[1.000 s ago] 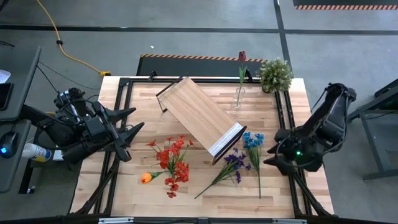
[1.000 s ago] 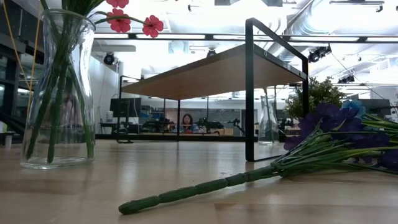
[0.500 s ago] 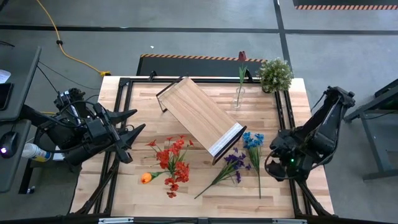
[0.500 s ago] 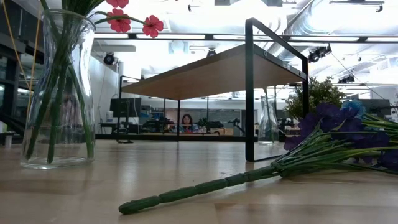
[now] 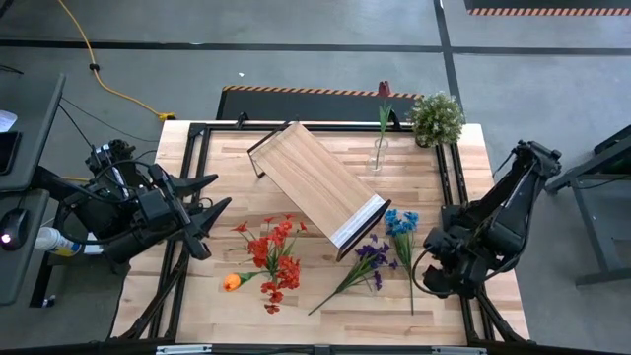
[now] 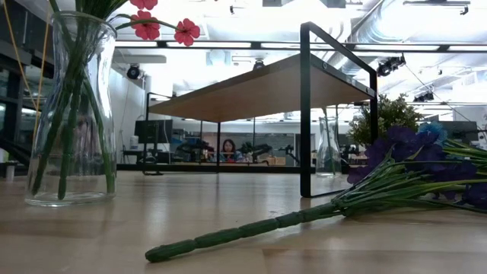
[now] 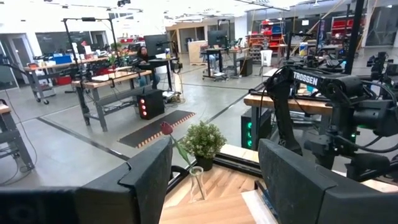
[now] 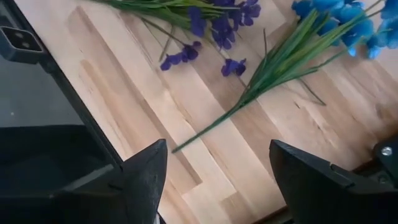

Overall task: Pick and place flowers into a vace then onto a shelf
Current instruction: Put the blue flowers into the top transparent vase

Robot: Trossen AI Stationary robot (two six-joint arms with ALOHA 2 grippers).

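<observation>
The right tool (image 5: 426, 279) hangs low over the right edge of the surface (image 5: 325, 301), its two fingers (image 8: 146, 171) spread apart and gripping nothing. The right wrist view looks past them onto bare planks, with the tip of the blue flower stem (image 8: 273, 68) lying between the fingers' lines and the purple flowers (image 8: 211, 28) just beyond it. From above, the blue stem (image 5: 404, 242) lies just beside this tool, its bloom pointing toward the shelf, and the purple stem (image 5: 360, 268) lies next to it nearer the surface's middle.

The left tool (image 5: 209, 212) waits at the surface's left edge, fingers (image 7: 146, 177) likewise spread and empty, aimed across the surface.

Between the two arms, the shelf (image 5: 315, 184) stands diagonally on its dark frame, its white-edged end toward the blue and purple flowers. The red flowers (image 5: 274, 251) sit in a clear glass vase (image 6: 68, 114) in front of the shelf's middle, with an orange bloom (image 5: 232, 282) leaning out beside them. A second, slim glass vase (image 5: 377, 155) holding one dark maroon flower (image 5: 384, 91) stands at the far side, near a pale-green potted plant (image 5: 436, 118) on the far right corner.
</observation>
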